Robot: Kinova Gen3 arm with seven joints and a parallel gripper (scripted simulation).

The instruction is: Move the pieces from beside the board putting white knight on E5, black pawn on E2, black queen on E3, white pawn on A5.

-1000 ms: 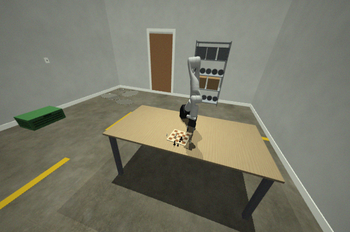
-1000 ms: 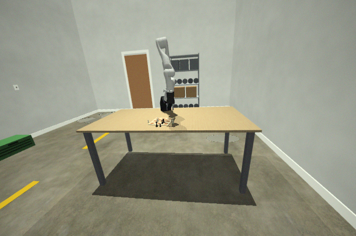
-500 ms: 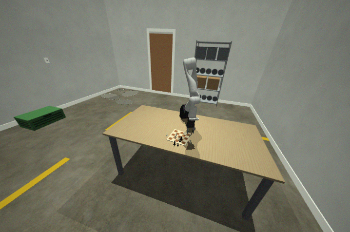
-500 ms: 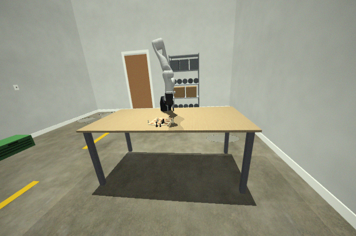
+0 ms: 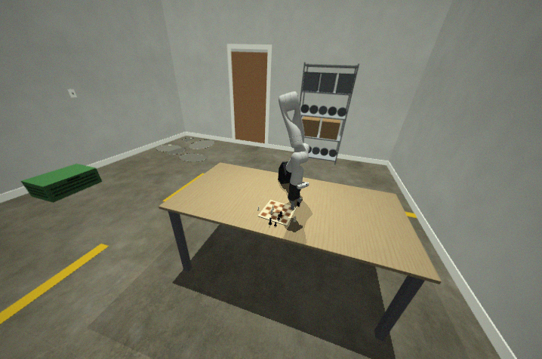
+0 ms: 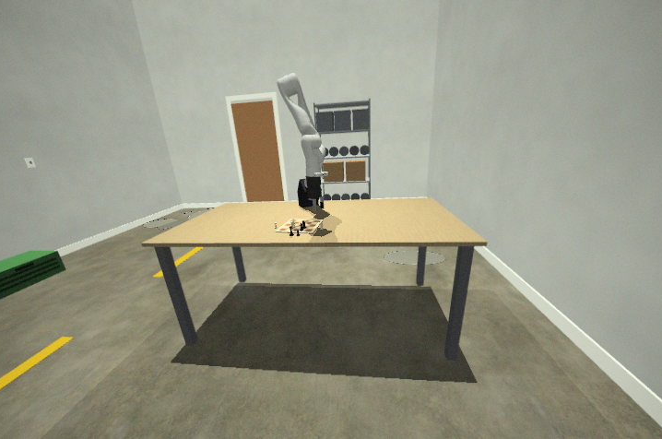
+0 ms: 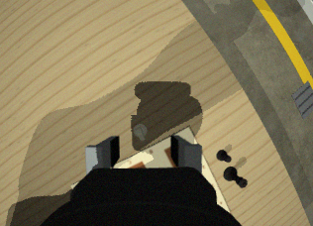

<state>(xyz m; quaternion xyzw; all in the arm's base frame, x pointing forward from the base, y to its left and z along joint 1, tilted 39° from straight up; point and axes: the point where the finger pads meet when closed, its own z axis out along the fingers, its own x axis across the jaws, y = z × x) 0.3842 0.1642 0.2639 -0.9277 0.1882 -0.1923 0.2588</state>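
Gripper: the gripper (image 5: 296, 206) (image 6: 318, 207) (image 7: 145, 147) hangs above the table, fingers apart with nothing between, probably to leave room for a piece
Pale piece: the pale piece (image 5: 294, 218) (image 6: 321, 226) (image 7: 141, 132) stands lower, just ahead of the finger gap in the wrist view, likely the next pick; knight or pawn, I cannot tell
Board: the board (image 5: 264, 214) (image 6: 283, 229) (image 7: 186, 135) lies partly below the gripper, its corner near that piece
Black pawn and queen: the black pawn (image 5: 275, 224) (image 6: 297, 232) (image 7: 222, 156) and black queen (image 5: 270, 221) (image 6: 290, 231) (image 7: 231, 173) wait off-board, right of the fingers in the wrist view
Far white piece: the far white piece (image 5: 258, 207) (image 6: 276, 226) waits across the board from the gripper
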